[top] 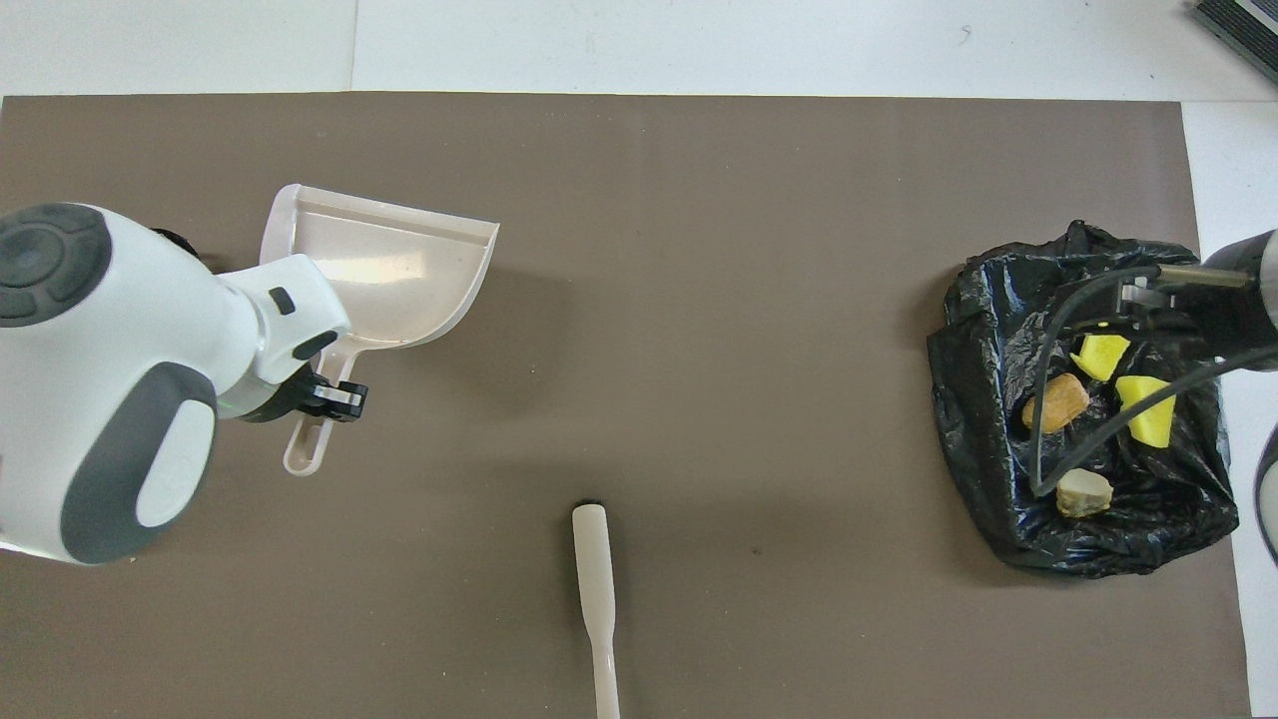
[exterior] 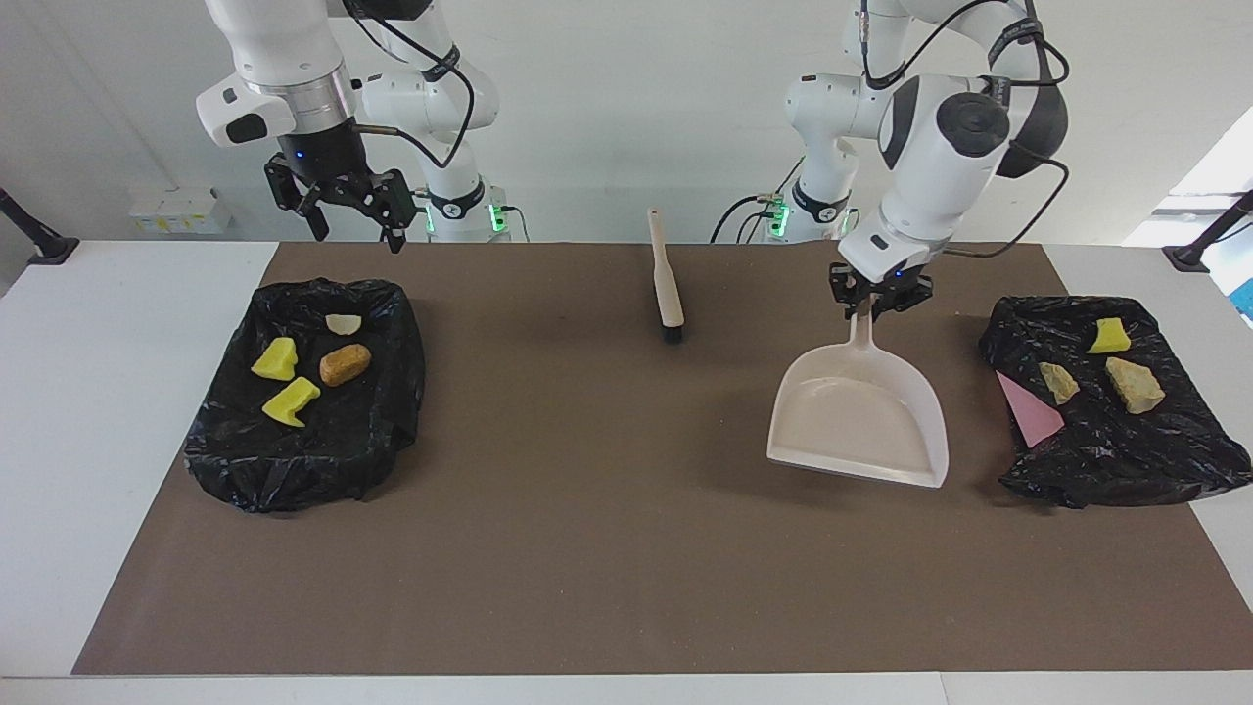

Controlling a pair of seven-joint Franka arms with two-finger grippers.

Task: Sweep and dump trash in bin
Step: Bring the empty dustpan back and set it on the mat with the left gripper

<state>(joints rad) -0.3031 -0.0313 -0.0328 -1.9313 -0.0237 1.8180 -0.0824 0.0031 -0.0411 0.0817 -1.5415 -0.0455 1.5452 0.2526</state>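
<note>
My left gripper (exterior: pixel 871 302) is shut on the handle of the pale dustpan (exterior: pixel 861 426), which hangs empty over the brown mat, mouth pointing away from the robots. From overhead the left gripper (top: pixel 324 399) and dustpan (top: pixel 389 265) show too. Trash lies in two black-bagged bins. The bin (exterior: pixel 294 470) at the right arm's end holds yellow bits (exterior: pixel 276 359), a brown roll (exterior: pixel 345 363) and a pale lump (exterior: pixel 344 322). The bin (exterior: pixel 1126 465) at the left arm's end holds a yellow bit (exterior: pixel 1108 336) and two beige lumps (exterior: pixel 1135 384). My right gripper (exterior: pixel 348 211) hangs open above its bin.
A pale brush (exterior: pixel 668 289) lies on the mat midway between the arms, close to the robots, bristles pointing away from them; it is also in the overhead view (top: pixel 597 589). A flat pink sheet (exterior: pixel 1028 411) rests on the edge of the bin at the left arm's end.
</note>
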